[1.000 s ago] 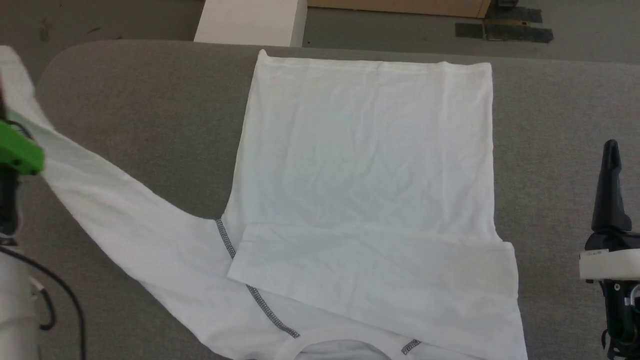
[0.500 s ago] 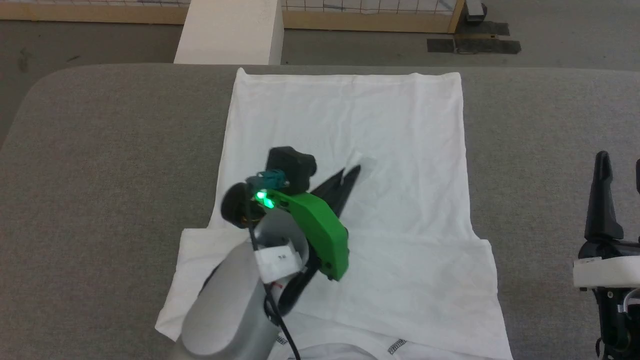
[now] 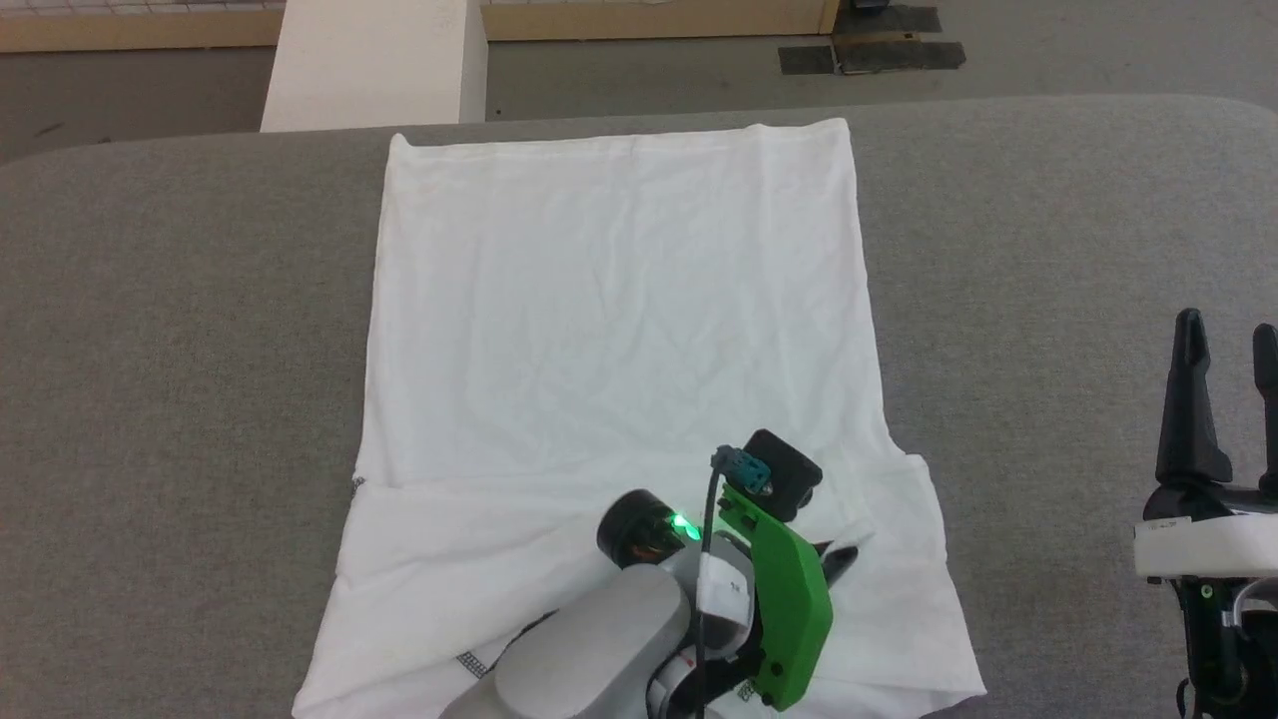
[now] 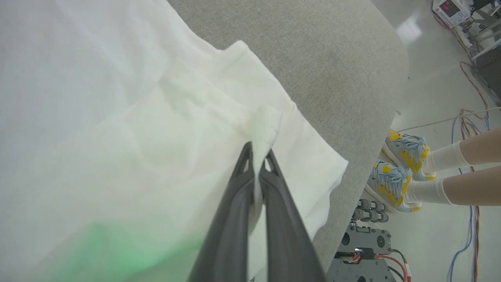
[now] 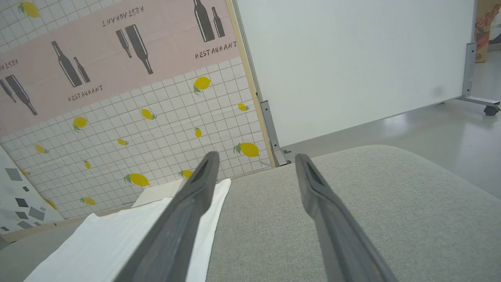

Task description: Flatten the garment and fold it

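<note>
The garment lies spread on the grey bench, its long body reaching away from the left tool to a straight far hem, with a second layer of cloth folded across the near part, under and around that tool. We see the left tool pressed together on a raised ridge of this white cloth: in the left wrist view a narrow strip of the garment runs up between its two dark fingers, and the cloth peaks just beyond the tips. To that tool's left in the head view, a short run of grey-black stitching shows beside the pale forearm; a green housing sits on the wrist behind the fingers. The right tool stands over bare bench, well apart from the garment, which lies off to its left; we note its fingers spread with nothing between them, and in the right wrist view the garment lies beyond the finger on that view's left. Beyond the far hem, off the bench, stands a white box. In the left wrist view, past the bench edge to the right of the tool, a person's two feet in yellow-and-blue shoes stand on the floor.
</note>
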Robot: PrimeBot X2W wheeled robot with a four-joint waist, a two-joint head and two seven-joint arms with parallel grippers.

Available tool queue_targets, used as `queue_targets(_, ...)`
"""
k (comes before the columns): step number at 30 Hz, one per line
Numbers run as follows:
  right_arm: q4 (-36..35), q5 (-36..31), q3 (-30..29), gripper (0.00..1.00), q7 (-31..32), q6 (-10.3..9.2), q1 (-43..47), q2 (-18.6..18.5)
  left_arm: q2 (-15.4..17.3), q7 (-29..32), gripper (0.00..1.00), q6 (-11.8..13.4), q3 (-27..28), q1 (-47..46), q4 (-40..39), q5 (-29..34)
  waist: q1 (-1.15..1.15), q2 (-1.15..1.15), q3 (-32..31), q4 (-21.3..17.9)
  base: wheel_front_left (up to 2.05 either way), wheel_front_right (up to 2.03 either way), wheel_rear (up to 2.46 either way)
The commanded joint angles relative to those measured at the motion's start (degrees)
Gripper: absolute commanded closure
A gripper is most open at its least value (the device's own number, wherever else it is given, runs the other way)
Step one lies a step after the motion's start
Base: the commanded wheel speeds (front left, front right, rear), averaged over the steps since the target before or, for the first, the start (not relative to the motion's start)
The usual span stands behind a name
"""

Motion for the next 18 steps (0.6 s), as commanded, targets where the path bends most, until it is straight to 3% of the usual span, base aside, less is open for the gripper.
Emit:
queue_targets(1, 0.16, 0.25, -0.15, 0.00, -0.53, -0.08, 0.23, 0.02, -0.08, 0.19, 0.00, -0.06, 0.26, -1.57, -0.05, -0.99, 0.00, 0.00, -0.20, 0.00, 0.00, 0.00, 0.00)
queue_targets(3, 0.21, 0.20, -0.43, 0.00, -0.55, -0.08, 0.50, 0.02, -0.08, 0.16, 0.00, 0.31, 1.35, -2.62, -0.58, -2.69, 0.00, 0.00, -0.53, 0.20, 0.00, 0.00, 0.00)
queue_targets(8, -0.21, -0.11, -0.78, 0.00, -0.05, -0.08, 0.76, 0.02, 1.02, -4.61, 0.00, 1.92, 12.18, -4.22, -5.45, -10.02, 0.00, 0.00, -1.54, 1.47, 0.00, 0.00, 0.00)
queue_targets(12, -0.94, -0.54, -0.26, 0.00, 0.93, -0.08, 0.63, 0.02, 7.22, -14.61, 0.00, 5.76, 20.68, -5.49, -8.54, -6.84, 0.00, 0.00, -2.09, 2.10, 0.00, 0.00, 0.00)
queue_targets(18, -0.78, -1.15, 0.96, 0.00, 4.14, -0.08, 0.09, 0.02, 15.89, -31.45, 0.00, 11.17, 28.37, -0.28, -10.35, 1.77, 0.00, 0.00, -1.98, 2.49, 0.00, 0.00, 0.00)
